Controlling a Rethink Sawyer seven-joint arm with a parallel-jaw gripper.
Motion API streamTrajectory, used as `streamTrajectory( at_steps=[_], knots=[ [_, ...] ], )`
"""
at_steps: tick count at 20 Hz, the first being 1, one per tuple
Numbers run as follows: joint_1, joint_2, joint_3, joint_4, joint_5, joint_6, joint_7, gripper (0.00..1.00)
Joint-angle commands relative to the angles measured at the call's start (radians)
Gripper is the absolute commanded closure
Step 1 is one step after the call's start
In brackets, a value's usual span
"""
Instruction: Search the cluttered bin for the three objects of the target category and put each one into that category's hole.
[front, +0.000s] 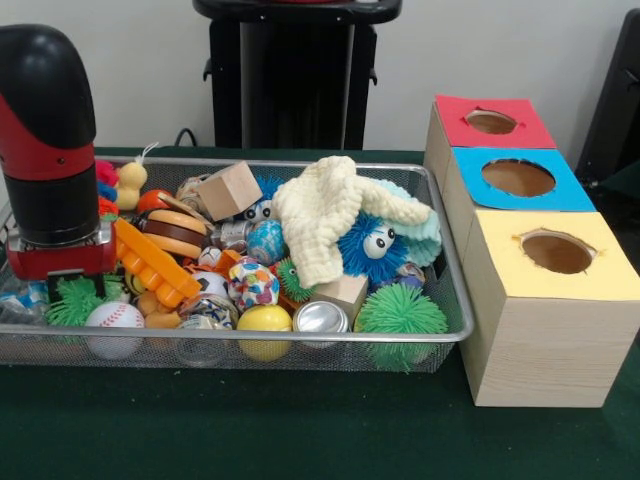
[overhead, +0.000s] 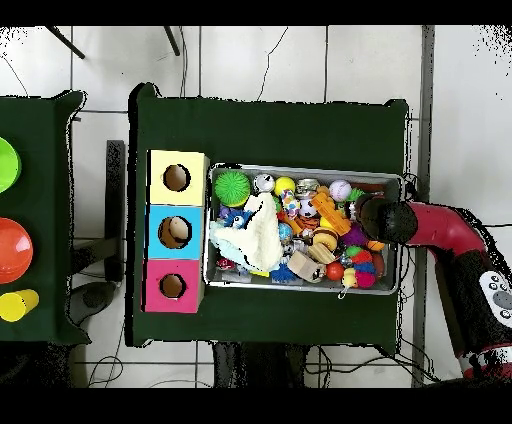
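Front view: cream cloth (front: 325, 215) drapes over bin (front: 300, 352) clutter.

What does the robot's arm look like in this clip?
The arm is a thick, rounded cylinder, glossy black on top with a red band and a black lower section, ending in a red plate with a metal bracket. From overhead, red and black segments show, with a light button panel.

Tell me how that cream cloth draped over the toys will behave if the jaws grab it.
The cream cloth droops over the blue fuzzy toy, so it is probably floppy and would trail. It looks light, yet its folds may drag neighbouring toys along.
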Motion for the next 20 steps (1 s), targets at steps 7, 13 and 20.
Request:
streamTrajectory(
  at_steps=[7,13,20],
  knots=[
    [0.023,0.110,-0.050,0.009,-0.093,-0.061,-0.114,1.00],
    [0.039,0.083,-0.063,0.016,-0.077,-0.020,-0.111,1.00],
    [0.058,0.035,-0.079,0.038,-0.048,0.030,-0.092,1.00]
  ],
)
